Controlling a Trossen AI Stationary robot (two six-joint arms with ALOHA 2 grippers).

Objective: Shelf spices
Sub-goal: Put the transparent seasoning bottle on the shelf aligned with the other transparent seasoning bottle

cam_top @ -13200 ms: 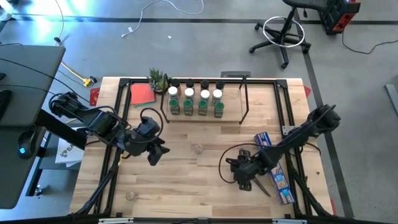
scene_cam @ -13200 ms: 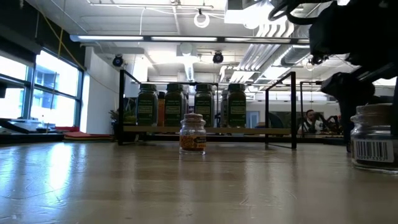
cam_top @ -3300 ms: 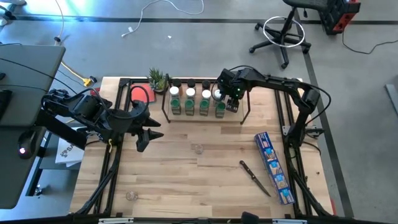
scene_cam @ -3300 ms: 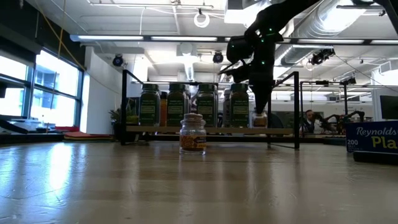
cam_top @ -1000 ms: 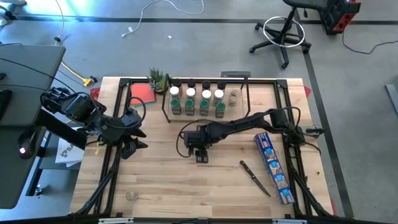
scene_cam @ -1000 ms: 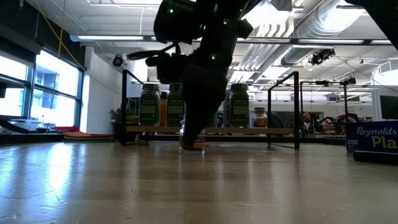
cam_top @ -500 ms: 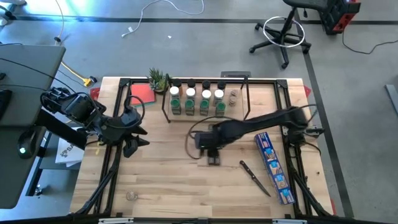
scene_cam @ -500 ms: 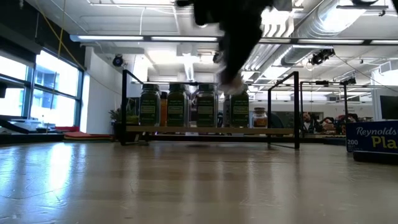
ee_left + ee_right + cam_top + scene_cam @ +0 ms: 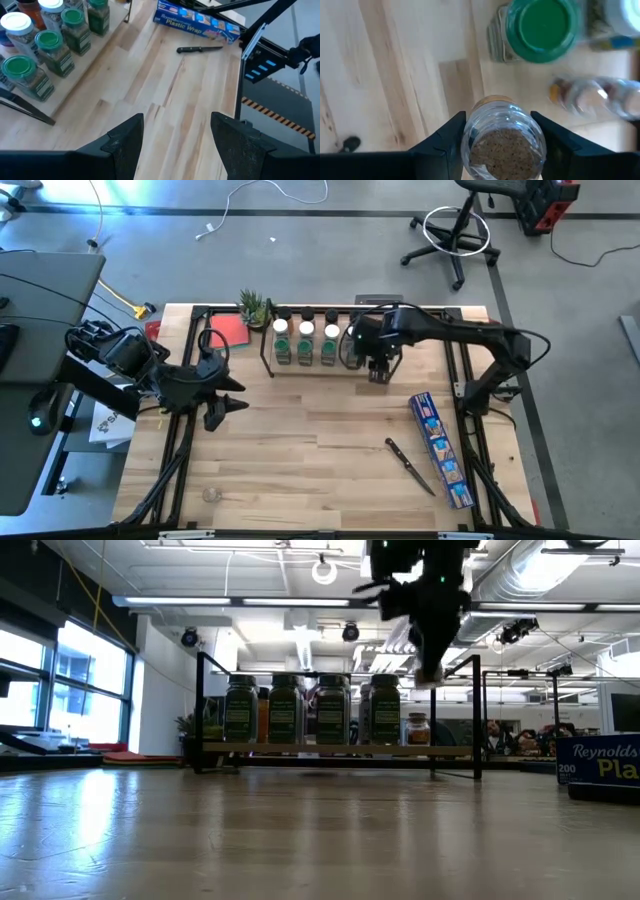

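The shelf point(image 9: 300, 749) stands at the table's far edge with three rows of spices point(image 9: 304, 340) on its boards, black, white and green caps up. My right gripper point(image 9: 378, 370) hangs above the shelf's right end, shut on a clear jar of brown spice point(image 9: 502, 125). A small jar point(image 9: 418, 730) stands on the shelf's board below it. Another clear jar point(image 9: 210, 493) stands on the table near the front left corner. My left gripper point(image 9: 225, 405) hovers open over the table's left part, with nothing between its fingers. My right gripper pinches the jar's round sides point(image 9: 470, 131) between its two fingers point(image 9: 445, 145), which point down from above. The jar is upright and lifted clear; its lower end point(image 9: 430, 678) shows below the fingers, well above the shelf's boards.
A long blue box point(image 9: 440, 448) and a black-handled knife point(image 9: 410, 465) lie at the right. A red sheet point(image 9: 228, 332) and a small plant point(image 9: 254, 308) sit left of the shelf. Bare wood lies across the table's middle.
My right gripper has lifted the clear jar off the table's middle and carried it up and toward the far right, to above the shelf's right end. The jar has stayed upright in the hold. My left gripper's wrist has turned a little.
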